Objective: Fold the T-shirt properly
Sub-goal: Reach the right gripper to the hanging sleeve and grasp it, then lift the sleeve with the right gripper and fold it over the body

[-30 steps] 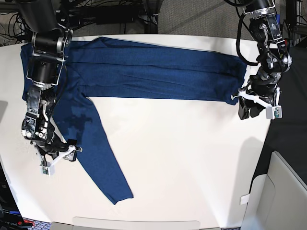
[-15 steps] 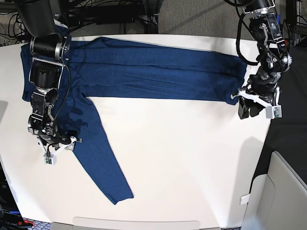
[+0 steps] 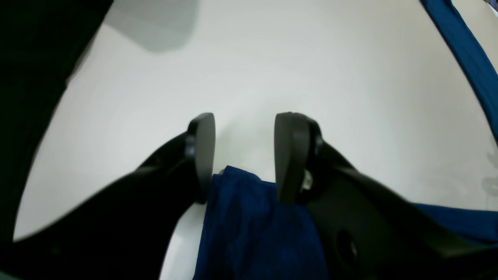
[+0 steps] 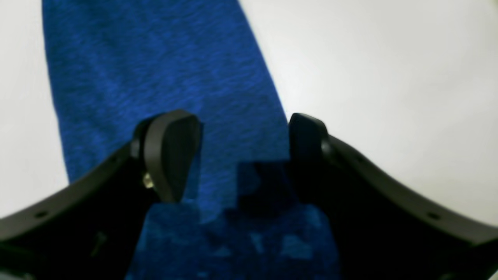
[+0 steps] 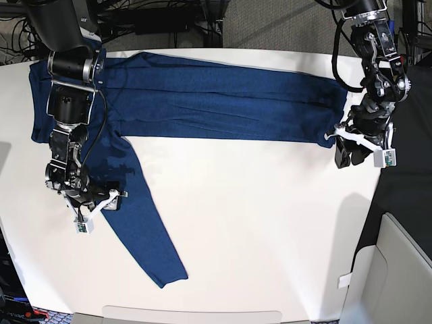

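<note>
1. T-shirt (image 5: 216, 104) lies flat across the desk (image 5: 270, 216) top, one sleeve running toward 6 o'clock.
2. Right gripper (image 4: 237, 155): unclenched, jaws astride the sleeve.
3. Left gripper (image 3: 243, 155): unclenched, hovering near hem corner, nothing between jaws.
4. Risk: jaws close w/ only one layer, fold goes crooked.

A white table (image 5: 270, 223) fills most of the base view, with grey carpet (image 5: 277, 23) and tangled black cables (image 5: 169, 23) along the top edge and a pale bin-like container (image 5: 391, 270) at the lower right.
</note>
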Robot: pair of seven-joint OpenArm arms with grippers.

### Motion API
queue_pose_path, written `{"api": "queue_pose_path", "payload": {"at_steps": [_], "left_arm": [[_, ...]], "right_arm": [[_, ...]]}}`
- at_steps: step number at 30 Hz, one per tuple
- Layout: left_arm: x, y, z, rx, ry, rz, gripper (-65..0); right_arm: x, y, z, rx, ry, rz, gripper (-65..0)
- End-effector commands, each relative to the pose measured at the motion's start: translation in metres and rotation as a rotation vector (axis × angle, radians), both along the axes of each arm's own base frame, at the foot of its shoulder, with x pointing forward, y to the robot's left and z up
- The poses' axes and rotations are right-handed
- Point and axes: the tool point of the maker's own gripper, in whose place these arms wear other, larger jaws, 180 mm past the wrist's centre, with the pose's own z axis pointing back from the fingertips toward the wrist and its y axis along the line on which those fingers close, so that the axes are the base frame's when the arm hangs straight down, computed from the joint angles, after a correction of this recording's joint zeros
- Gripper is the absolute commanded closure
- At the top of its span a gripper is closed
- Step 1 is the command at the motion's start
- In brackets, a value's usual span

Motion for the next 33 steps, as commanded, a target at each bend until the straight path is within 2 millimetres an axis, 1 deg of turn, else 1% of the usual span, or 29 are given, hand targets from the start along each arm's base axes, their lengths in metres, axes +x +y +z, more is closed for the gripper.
{"api": "queue_pose_path", "payload": {"at_steps": [1,4,5,7,8,10,12,15,17,19,22,25,27,29,31,33], "left_arm": [[0.006,0.002,0.016,0.012,-0.052,-0.003,-25.0],[0.006,0.002,0.015,0.012,-0.05,-0.003,-25.0],[0.005,0.002,0.015,0.012,-0.049,-0.004,-25.0],[0.005,0.003,0.015,0.012,-0.049,-0.003,-24.9],[0.005,0.003,0.014,0.013,-0.048,-0.004,-24.9],[0.005,0.003,0.014,0.013,-0.048,-0.003,-24.9],[0.005,0.003,0.014,0.013,-0.048,-0.003,-24.9],[0.002,0.003,0.011,0.013,-0.039,-0.003,-24.9],[-0.001,0.003,0.009,0.013,-0.033,-0.002,-24.9],[-0.001,0.003,0.008,0.013,-0.031,-0.002,-24.8],[-0.001,0.001,0.008,0.011,-0.03,-0.006,-24.8],[-0.002,-0.003,0.005,-0.011,-0.031,0.002,-24.8],[-0.003,-0.004,0.004,-0.014,-0.027,0.002,-24.8],[-0.003,-0.005,0.003,-0.017,-0.025,0.003,-24.8],[-0.008,-0.005,-0.002,-0.019,-0.011,0.004,-24.8],[-0.008,-0.006,-0.002,-0.021,-0.011,0.001,-24.8]], "right_arm": [[-0.001,0.006,0.002,0.006,0.037,0.019,-31.3],[-0.007,0.01,-0.003,0.007,0.084,0.03,-15.8],[-0.008,0.01,-0.004,0.007,0.094,0.031,-11.7],[-0.01,0.012,-0.003,0.007,0.103,0.033,-5.7],[-0.009,0.014,0.001,0.01,0.091,0.035,-3.9],[-0.015,0.018,0.006,0.027,0.079,0.04,-0.8],[-0.019,0.022,0.017,0.049,0.052,0.049,-0.5],[-0.03,0.038,0.04,0.101,0.006,0.083,-0.6],[-0.039,0.05,0.058,0.149,-0.033,0.116,-0.6],[-0.049,0.067,0.069,0.207,-0.054,0.17,-0.6],[-0.072,0.09,0.069,0.279,-0.072,0.287,-0.6],[-0.101,0.112,0.072,0.341,-0.108,0.384,-0.6],[-0.121,0.135,0.073,0.384,-0.105,0.452,-0.6],[-0.141,0.153,0.075,0.4,-0.1,0.516,-0.6],[-0.163,0.167,0.075,0.412,-0.097,0.575,-0.6],[-0.182,0.181,0.078,0.415,-0.104,0.645,-0.6]]}}
